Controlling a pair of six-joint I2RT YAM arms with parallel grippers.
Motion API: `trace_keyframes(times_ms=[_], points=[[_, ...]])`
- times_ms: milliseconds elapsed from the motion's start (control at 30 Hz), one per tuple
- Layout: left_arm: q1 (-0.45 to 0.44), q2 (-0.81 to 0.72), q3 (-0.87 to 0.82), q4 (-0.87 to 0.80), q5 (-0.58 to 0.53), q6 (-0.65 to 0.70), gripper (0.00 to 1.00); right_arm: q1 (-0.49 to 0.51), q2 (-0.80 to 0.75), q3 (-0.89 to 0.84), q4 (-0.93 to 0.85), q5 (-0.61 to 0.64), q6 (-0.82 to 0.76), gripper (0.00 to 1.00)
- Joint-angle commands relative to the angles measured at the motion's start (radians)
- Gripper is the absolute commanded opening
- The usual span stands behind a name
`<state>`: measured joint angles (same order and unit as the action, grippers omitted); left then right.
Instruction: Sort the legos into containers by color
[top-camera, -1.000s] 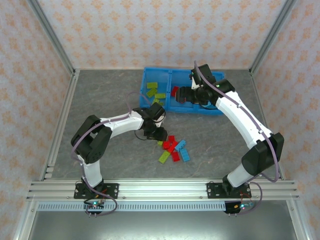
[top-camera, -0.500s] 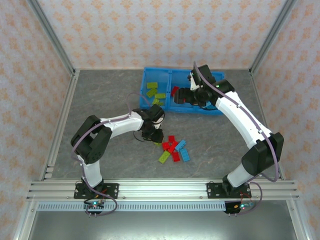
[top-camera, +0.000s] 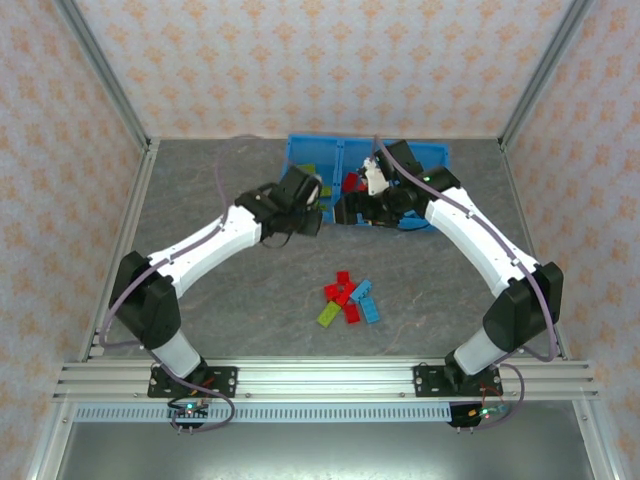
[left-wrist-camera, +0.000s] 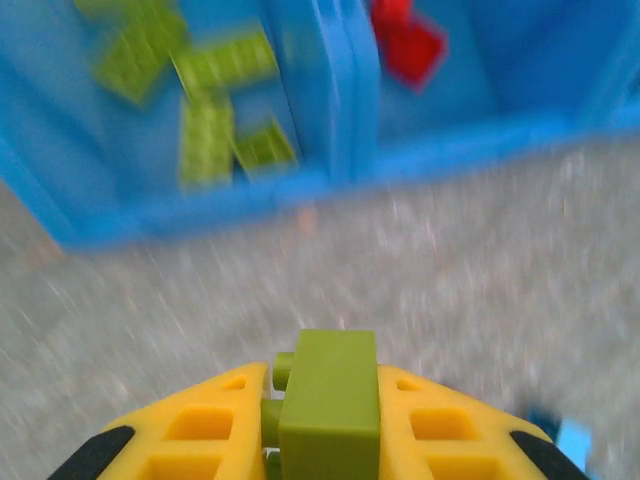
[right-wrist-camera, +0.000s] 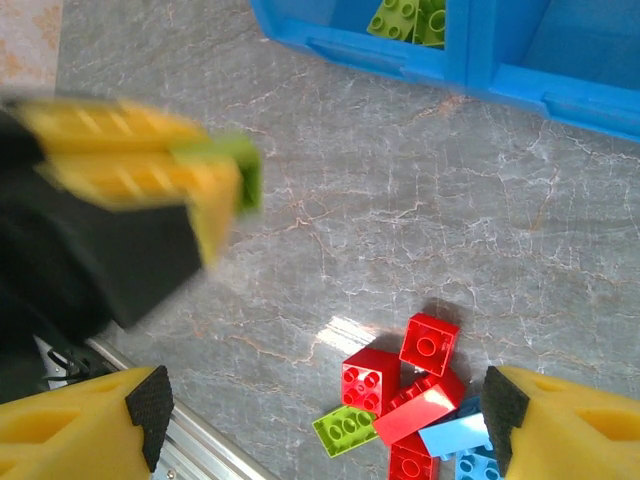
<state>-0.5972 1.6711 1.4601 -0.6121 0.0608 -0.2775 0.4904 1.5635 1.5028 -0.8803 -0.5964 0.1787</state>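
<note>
Beside the part-filled bin (left-wrist-camera: 200, 205), the left gripper (left-wrist-camera: 325, 395) clamps 1 green lego (left-wrist-camera: 330, 385); the right gripper (right-wrist-camera: 325, 408) gapes empty; loose legos (top-camera: 348, 298) await sorting.

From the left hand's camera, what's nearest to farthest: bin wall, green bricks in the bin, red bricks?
1. bin wall, straight ahead of the left hand, which grips a green brick.
2. green bricks, left compartment.
3. red bricks, next compartment, rightward.

Left gripper (top-camera: 306, 218) clamped on green lego (left-wrist-camera: 330, 400), just before bin (top-camera: 320, 141) front; right gripper (top-camera: 358, 212) jaws wide apart over bin's front edge.
</note>
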Motion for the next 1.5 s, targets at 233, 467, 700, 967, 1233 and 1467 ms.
trace_keyframes(times_ms=[233, 467, 700, 967, 1233, 1467], points=[[0.124, 0.478, 0.594, -0.055, -0.159, 0.062, 0.20, 0.003, -0.039, -0.012, 0.057, 0.114, 0.063, 0.82], [0.148, 0.584, 0.768, -0.059, -0.129, 0.062, 0.40, 0.003, -0.073, -0.038, 0.078, 0.146, 0.086, 0.82], [0.148, 0.404, 0.633, -0.013, -0.062, 0.077, 0.40, 0.002, -0.079, -0.075, 0.084, 0.215, 0.110, 0.82], [0.146, -0.161, 0.083, 0.178, 0.017, 0.162, 0.38, 0.063, -0.128, -0.230, 0.091, 0.333, 0.175, 0.82], [0.145, -0.579, -0.266, 0.091, 0.214, 0.632, 0.45, 0.197, -0.068, -0.342, 0.133, 0.331, 0.275, 0.81], [0.142, -0.744, -0.499, 0.036, 0.330, 0.912, 0.67, 0.222, 0.112, -0.272, 0.143, 0.330, 0.374, 0.75]])
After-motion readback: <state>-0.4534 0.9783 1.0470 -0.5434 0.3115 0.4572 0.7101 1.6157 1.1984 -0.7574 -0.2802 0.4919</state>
